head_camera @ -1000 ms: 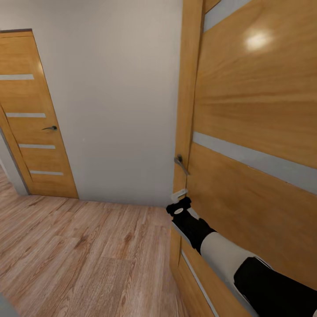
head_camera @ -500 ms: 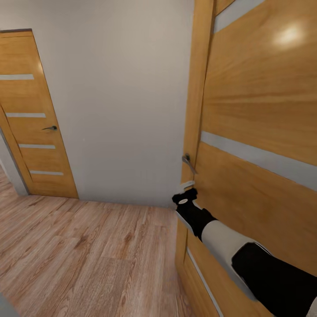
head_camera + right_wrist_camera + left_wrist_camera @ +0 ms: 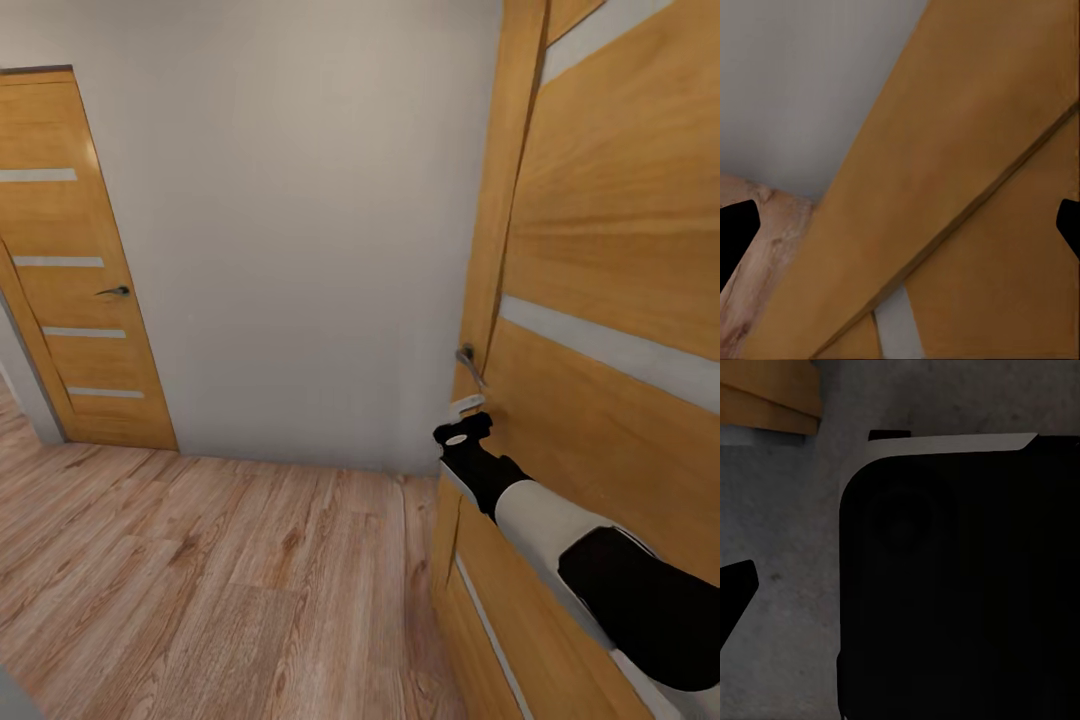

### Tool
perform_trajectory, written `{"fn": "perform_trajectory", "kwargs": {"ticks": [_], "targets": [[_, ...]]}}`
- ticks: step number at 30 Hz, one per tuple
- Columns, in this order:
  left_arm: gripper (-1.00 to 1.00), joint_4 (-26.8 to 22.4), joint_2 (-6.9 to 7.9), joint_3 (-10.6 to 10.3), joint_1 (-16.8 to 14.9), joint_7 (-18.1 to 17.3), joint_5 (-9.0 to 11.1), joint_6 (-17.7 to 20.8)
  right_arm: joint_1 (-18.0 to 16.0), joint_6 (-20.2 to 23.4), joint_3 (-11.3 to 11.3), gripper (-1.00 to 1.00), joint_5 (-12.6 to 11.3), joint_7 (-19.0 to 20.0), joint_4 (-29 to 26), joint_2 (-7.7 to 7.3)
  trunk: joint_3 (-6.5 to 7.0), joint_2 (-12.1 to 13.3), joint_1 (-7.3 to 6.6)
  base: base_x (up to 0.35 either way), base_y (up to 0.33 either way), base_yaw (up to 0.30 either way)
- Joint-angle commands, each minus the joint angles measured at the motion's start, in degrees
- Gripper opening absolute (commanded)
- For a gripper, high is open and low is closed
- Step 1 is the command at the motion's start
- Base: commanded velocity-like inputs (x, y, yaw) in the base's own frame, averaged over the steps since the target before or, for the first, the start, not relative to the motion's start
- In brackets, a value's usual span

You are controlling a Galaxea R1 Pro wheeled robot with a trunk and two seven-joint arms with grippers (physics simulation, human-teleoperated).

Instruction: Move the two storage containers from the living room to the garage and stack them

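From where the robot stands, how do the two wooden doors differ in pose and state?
The far door on the left sits flat in its wall, apparently shut, facing the camera; the near door on the right stands angled, edge toward the camera. The far door's handle is untouched; the right hand sits just below the near door's handle. Both are orange-brown wood with pale horizontal stripes.

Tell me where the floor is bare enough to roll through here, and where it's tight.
Bare wood-plank floor stretches from the closed door at the left, along the white wall, to the open door at the right. It is tight at that door's edge, where the right pincer sits just under the handle.
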Motion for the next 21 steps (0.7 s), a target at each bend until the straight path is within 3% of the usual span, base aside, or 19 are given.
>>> {"fn": "perform_trajectory", "kwargs": {"ticks": [1,9,12,21], "targets": [[1.0,-0.02,0.0,0.05,0.0,0.01,0.07,-0.14,-0.06,0.49,0.15,1.0,-0.2,-0.53,-0.04,-0.43,-0.06,-0.03,0.0,0.0,0.0,0.0],[1.0,-0.01,0.0,0.05,0.0,0.01,0.03,-0.14,-0.11,-0.81,0.04,1.0,-0.24,-0.53,0.87,-4.14,-0.06,-0.03,0.0,0.0,0.0,0.0],[1.0,-0.01,0.0,0.05,0.0,0.01,0.02,-0.14,-0.11,-1.11,-0.12,1.0,-0.43,-0.53,1.2,-6.18,-0.06,-0.03,0.0,0.0,0.0,0.0],[1.0,-0.01,0.0,0.05,0.0,0.01,0.02,-0.14,-0.11,-1.92,-3.09,1.0,-0.63,-0.53,1.38,-8.71,-0.06,-0.03,0.0,0.0,0.0,0.0]]}}
